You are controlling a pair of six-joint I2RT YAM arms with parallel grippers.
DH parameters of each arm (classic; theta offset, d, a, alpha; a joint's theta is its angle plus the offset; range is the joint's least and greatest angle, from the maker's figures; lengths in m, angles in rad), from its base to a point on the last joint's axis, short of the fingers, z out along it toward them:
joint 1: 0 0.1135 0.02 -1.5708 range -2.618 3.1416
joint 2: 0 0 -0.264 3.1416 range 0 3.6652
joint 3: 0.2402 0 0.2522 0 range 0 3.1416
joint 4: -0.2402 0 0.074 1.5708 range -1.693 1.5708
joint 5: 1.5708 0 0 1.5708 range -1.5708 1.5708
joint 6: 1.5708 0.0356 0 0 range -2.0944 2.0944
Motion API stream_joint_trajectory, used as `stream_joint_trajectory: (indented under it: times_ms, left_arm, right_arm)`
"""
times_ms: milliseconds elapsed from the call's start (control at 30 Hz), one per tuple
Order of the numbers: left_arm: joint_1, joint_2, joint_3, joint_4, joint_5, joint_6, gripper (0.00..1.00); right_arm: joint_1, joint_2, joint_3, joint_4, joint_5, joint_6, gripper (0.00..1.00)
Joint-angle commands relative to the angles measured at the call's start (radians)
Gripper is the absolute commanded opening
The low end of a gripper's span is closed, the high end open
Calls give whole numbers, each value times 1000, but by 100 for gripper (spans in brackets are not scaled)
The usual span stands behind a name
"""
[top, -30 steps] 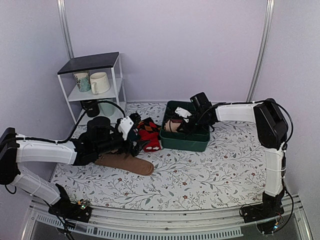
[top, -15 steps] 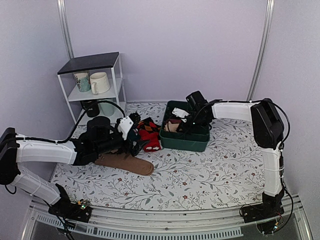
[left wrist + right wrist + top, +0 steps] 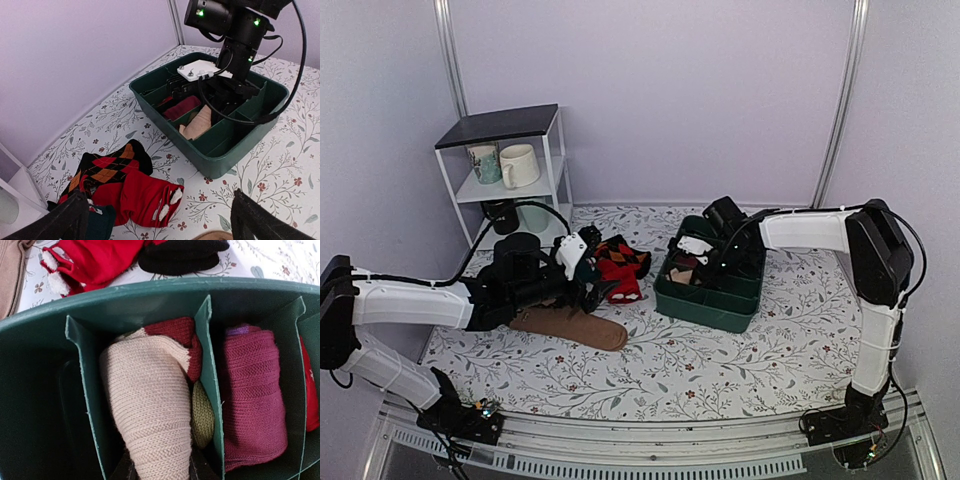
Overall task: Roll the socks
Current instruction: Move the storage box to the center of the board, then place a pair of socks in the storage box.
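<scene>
Sorting socks (image 3: 150, 405) — green dividers (image 3: 206, 325), maroon roll (image 3: 252, 390)

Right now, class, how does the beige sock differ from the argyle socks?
The beige sock is pale with a maroon end; the argyle socks are red with black-and-orange diamonds. The beige sock sits in a bin compartment; the argyle socks lie on the table. Both are bunched, not flat.

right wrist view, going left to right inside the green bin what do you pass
beige sock → olive knit piece → magenta rolled sock → red fabric at the right edge
</scene>
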Motion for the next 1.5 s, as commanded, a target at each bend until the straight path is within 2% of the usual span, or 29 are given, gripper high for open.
stream_joint_trajectory:
  times_ms: [0,100,233,367,567,767,933,1200,1467]
  left_arm:
    - [15,6,8,11,18,-2,99]
    - [14,7,10,8,18,-6,99]
    - [15,0,5,5,12,0,99]
    - [15,7,4,4,10,6,99]
    - [14,12,0,12,15,2,100]
    - [15,17,-2,15,17,5,100]
    - [15,15,0,14,18,3,100]
    - [15,1,-3,6,6,8,99]
    - [16,11,1,8,9,12,99]
  right_arm:
    - [-8,63,24,-213,-39,75,0]
    - [-5,88,84,-167,-91,174,0]
    - [-4,98,54,-90,-59,318,1]
    - [-4,126,27,-90,-70,383,5]
    - [4,131,-16,-136,28,405,13]
    - [4,81,-93,-110,89,409,29]
    - [4,62,-86,-122,111,362,41]
    - [-7,35,-25,-178,118,311,46]
    - [-20,-17,-24,-159,19,306,51]
